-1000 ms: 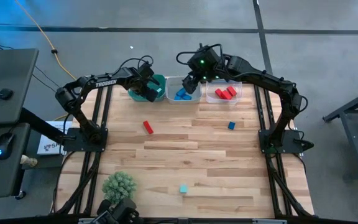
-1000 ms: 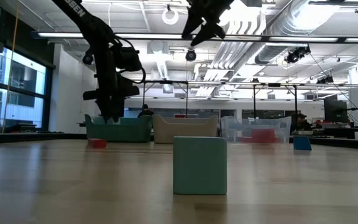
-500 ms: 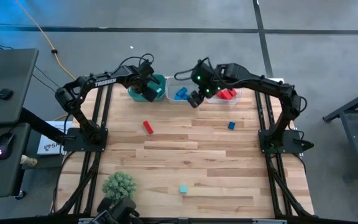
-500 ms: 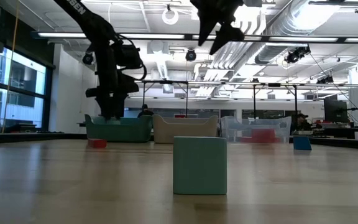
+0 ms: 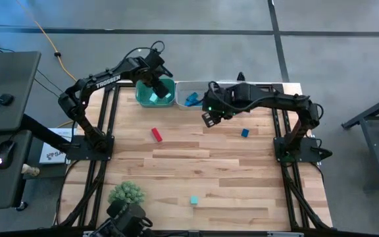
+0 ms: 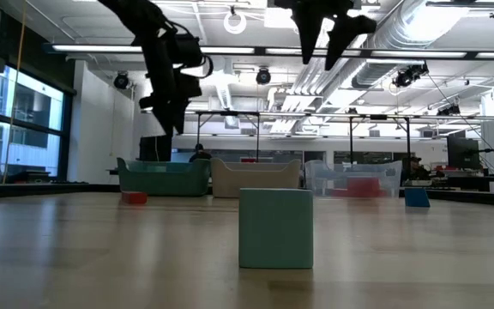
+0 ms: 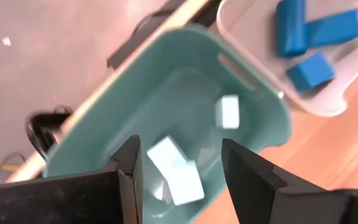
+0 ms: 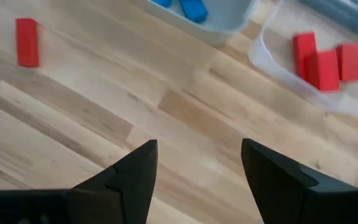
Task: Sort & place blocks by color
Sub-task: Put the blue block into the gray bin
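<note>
My left gripper [image 7: 179, 165] has risen above the teal bin [image 5: 164, 87], fingers parted and empty; its teal block [image 7: 229, 112] now lies inside; my right gripper [image 8: 197, 171], wide open and empty, has swung off the bins toward the blue block; blue block [image 5: 245, 133] remains.

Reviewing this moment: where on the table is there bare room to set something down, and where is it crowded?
Bare wood lies between the red block and blue block, and across the middle down to the teal block. Crowded: the far edge with the teal bin, the blue-block bin, both grippers, left and right, and the plant ball's corner.
</note>
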You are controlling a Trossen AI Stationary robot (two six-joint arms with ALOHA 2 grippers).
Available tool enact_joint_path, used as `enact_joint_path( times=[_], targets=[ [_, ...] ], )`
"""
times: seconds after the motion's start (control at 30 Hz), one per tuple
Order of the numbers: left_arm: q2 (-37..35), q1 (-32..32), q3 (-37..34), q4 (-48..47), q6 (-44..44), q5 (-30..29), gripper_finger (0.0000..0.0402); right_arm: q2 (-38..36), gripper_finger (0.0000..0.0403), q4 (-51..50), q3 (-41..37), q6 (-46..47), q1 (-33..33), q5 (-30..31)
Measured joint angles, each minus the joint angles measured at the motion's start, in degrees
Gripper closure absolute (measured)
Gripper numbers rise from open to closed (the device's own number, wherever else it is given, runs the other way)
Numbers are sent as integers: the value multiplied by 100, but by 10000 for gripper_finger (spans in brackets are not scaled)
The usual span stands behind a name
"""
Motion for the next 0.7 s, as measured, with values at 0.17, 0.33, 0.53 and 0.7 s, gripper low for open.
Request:
enact_joint_path(
  times=[0.17,0.33,0.53,0.7],
  targets=[
    [-8,-86,302,-11,210,-2,266,0,180,-396,0,440,247,53],
    [-8,-169,433,-9,446,-2,266,0,180,-688,0,558,420,55],
    [-8,-227,445,-11,507,-6,266,-8,180,-698,-234,1000,375,-135],
    [-8,-227,445,-12,675,-17,266,-24,180,-688,-970,1215,339,-298]
  ],
)
